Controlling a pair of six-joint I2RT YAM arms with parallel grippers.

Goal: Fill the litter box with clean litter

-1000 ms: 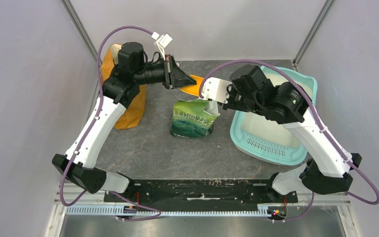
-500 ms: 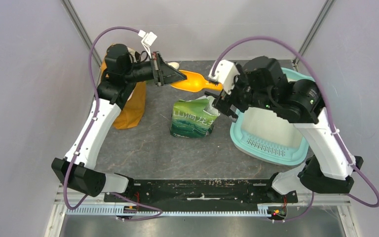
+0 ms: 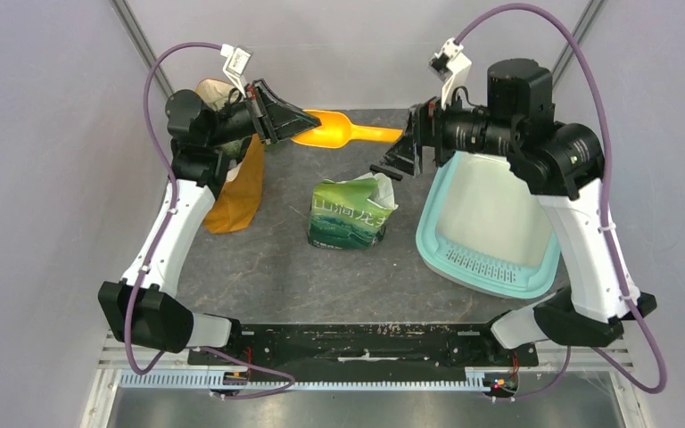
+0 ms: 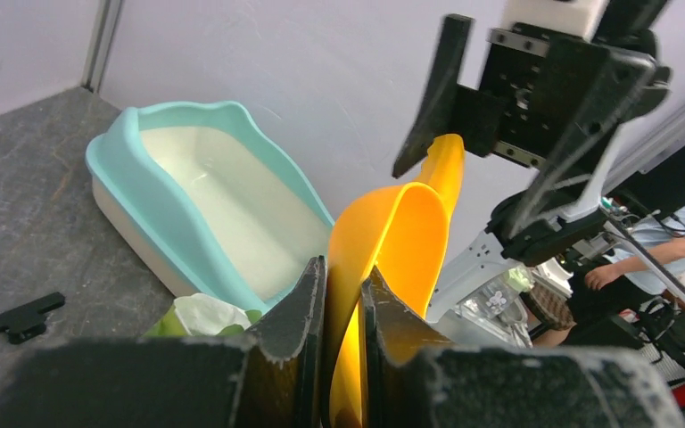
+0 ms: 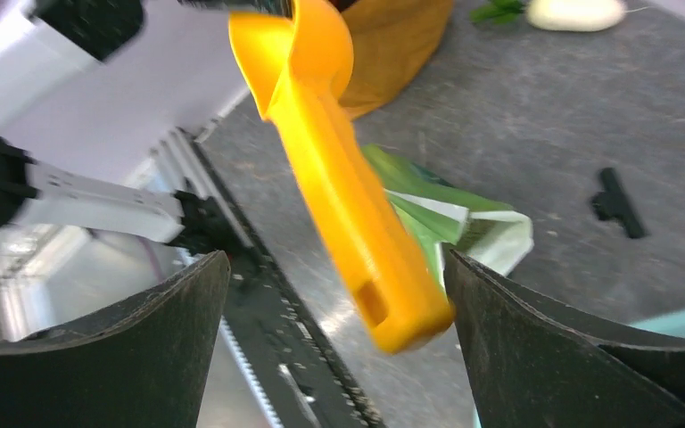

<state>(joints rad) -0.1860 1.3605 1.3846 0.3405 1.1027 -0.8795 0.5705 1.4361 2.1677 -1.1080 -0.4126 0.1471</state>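
The litter box (image 3: 491,214), a pale-turquoise tray with a whitish floor, lies at the right, also in the left wrist view (image 4: 134,169). No litter shows in it or anywhere else. An orange scoop (image 3: 339,132) hangs level above the table's back. My left gripper (image 3: 290,120) is shut on the scoop's bowl rim (image 4: 392,241), one finger (image 4: 308,308) on each side of the wall. My right gripper (image 3: 399,150) is open. The end of the scoop's handle (image 5: 383,285) sits between its fingers (image 5: 143,339), touching neither.
A green printed bag (image 3: 350,212) with its top open stands mid-table below the scoop (image 5: 446,223). An orange-tan cloth bag (image 3: 236,192) leans at the left. A small black part (image 5: 615,205) lies on the grey floor. Walls close in at the back and sides.
My right gripper opened wide, left the top of the green bag and rose to the scoop's handle end. My left gripper carried the scoop up and to the left.
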